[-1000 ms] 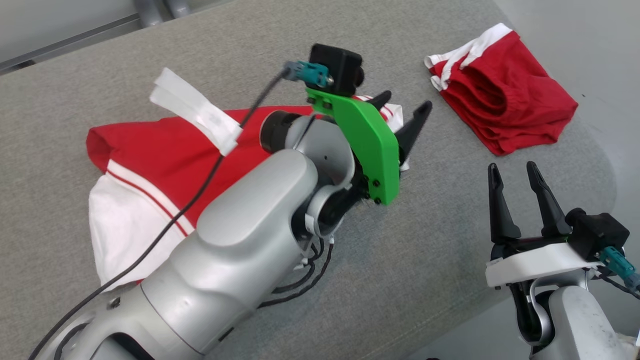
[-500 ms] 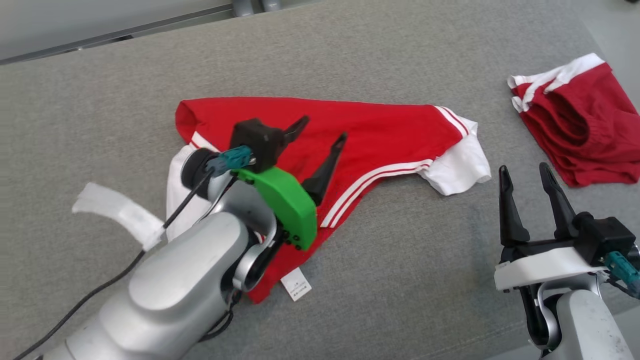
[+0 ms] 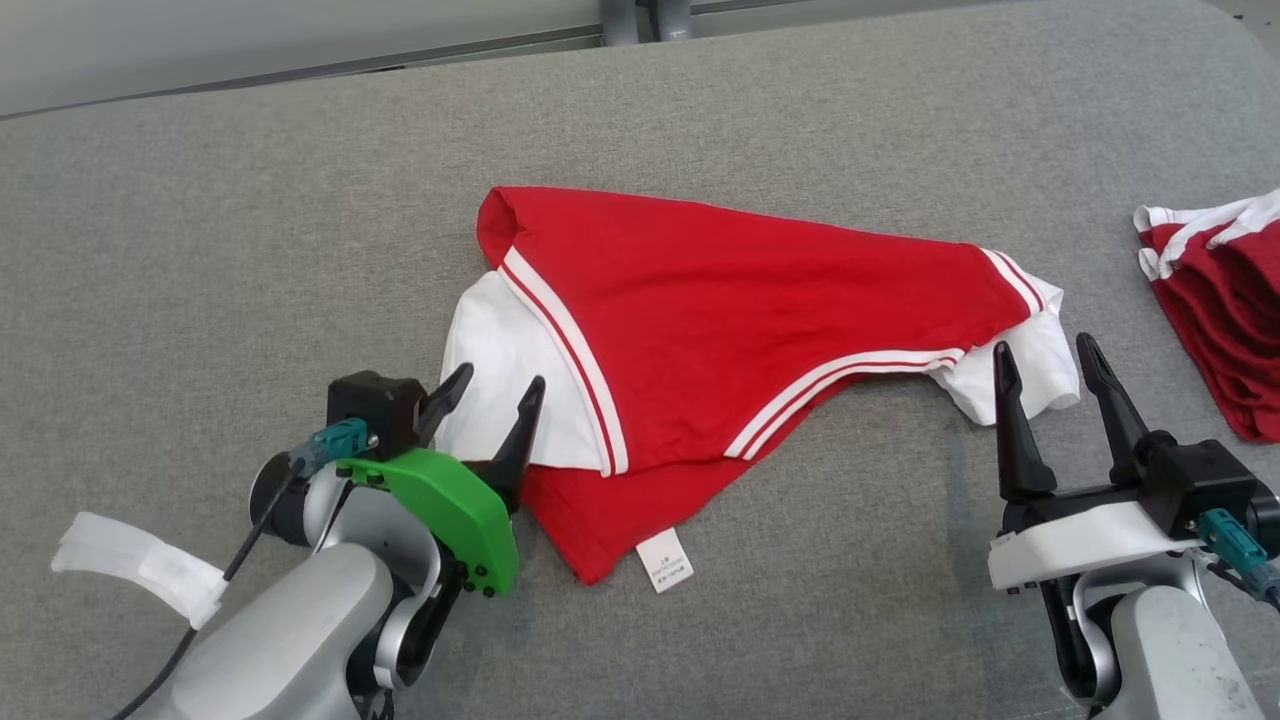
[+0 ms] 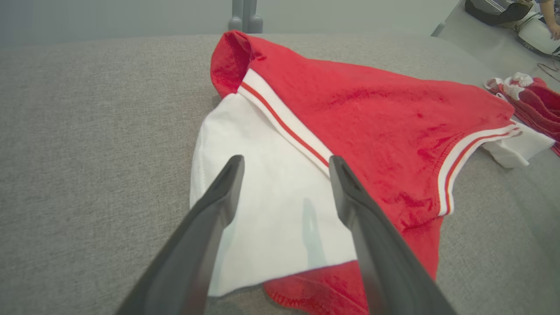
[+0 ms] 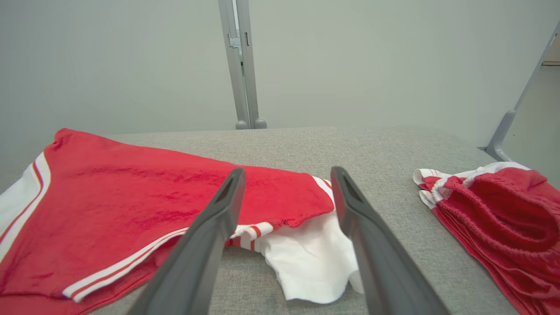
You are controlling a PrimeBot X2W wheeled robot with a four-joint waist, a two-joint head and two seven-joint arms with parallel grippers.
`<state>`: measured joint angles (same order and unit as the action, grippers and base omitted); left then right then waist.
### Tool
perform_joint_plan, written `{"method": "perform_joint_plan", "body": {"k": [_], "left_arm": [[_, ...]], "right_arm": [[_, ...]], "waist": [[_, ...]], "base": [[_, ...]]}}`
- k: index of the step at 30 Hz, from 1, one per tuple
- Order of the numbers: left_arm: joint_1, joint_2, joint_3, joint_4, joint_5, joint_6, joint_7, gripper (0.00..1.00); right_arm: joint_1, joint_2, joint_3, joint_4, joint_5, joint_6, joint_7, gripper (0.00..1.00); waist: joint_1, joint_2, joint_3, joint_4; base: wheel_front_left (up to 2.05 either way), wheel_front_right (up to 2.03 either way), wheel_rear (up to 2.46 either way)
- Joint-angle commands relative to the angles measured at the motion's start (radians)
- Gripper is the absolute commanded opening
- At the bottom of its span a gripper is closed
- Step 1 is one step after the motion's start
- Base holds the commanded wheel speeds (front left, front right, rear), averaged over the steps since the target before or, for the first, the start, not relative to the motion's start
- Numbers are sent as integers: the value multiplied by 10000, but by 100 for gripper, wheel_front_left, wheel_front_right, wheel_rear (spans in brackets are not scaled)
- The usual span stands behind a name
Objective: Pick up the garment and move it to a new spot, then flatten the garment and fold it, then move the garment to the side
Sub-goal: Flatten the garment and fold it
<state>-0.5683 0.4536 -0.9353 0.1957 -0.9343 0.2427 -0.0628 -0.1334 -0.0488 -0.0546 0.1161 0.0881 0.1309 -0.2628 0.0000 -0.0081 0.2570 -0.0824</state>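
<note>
So, the rumpled red-and-white striped jersey garment (image 3: 740, 330) lies mid grey fabric surface (image 3: 250, 250). Left gripper (image 3: 500, 378) and right gripper (image 3: 1042, 345) hang wide open, empty, at its white sleeves (image 3: 500, 340). Pinching one layer only could bunch it.

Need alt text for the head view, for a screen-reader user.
A red garment with white sleeves lies unfolded and rumpled on a grey fabric surface. The left gripper and right gripper, both open and empty, point at its two white sleeves. A second red garment lies folded at the right edge.
</note>
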Motion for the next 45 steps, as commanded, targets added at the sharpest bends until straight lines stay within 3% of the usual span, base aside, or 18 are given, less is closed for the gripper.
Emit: {"method": "perform_joint_plan", "body": {"k": [1,16,23,34,45], "left_arm": [[310,137,18,-35,-183,-24,86,100],[1032,474,-163,-29,-643,120,669,100],[1107,773,-267,-321,-347,289,633,100],[799,780,-381,-50,-94,311,533,100],[809,1116,-649,-772,163,426,855,100]], "right_arm": [[86,-31,-29,-11,-133,-3,-29,100],[192,-33,-55,-26,-63,-3,-28,100],[139,-31,-61,-13,2,-3,-28,100],[-7,-33,-58,44,78,-3,-29,100],[-32,-31,-132,96,186,-3,-29,100]], "waist": [[0,81,-88,123],[0,81,34,-56],[0,81,173,-125],[0,81,247,-219],[0,81,310,-292]], "base": [[0,0,0],[0,0,0],[0,0,0],[0,0,0],[0,0,0]]}}
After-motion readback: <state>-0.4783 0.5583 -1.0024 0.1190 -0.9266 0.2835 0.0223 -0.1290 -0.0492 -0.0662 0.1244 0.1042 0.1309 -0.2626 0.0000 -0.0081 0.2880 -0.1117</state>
